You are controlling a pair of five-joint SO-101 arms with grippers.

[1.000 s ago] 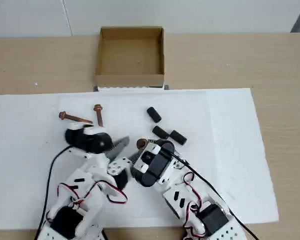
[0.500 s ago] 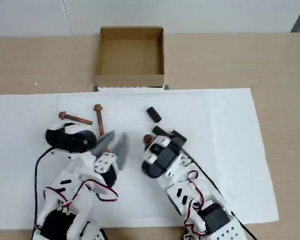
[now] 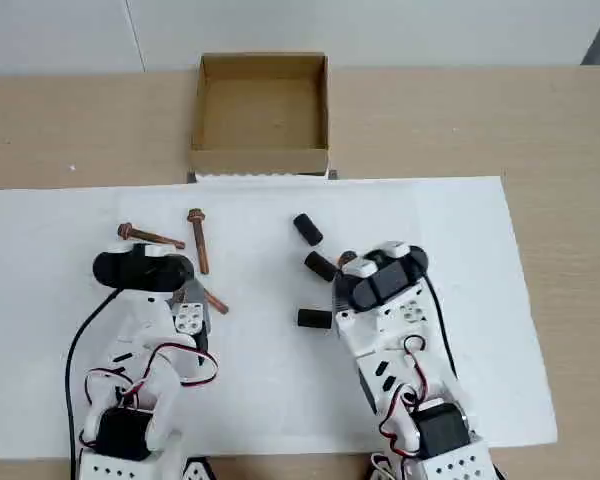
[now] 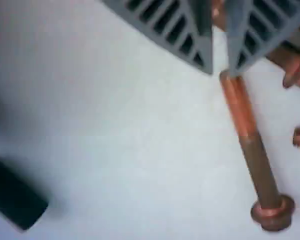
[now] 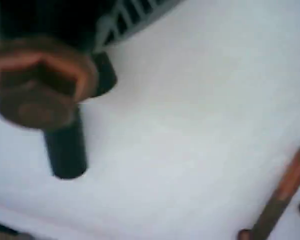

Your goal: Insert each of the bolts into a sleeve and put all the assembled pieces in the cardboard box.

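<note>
Right claw [image 3: 348, 266] grips bolt [image 5: 37, 87] beside open sheet [image 3: 470, 260].

A bare strip of white sheet [image 3: 430, 200] runs between the open-topped cardboard box [image 3: 260, 160] and the parts, where loose bolts [image 3: 198, 240] lie on the left and black sleeves [image 3: 307, 229] crowd the middle, one [image 3: 314, 319] between the arms.
</note>
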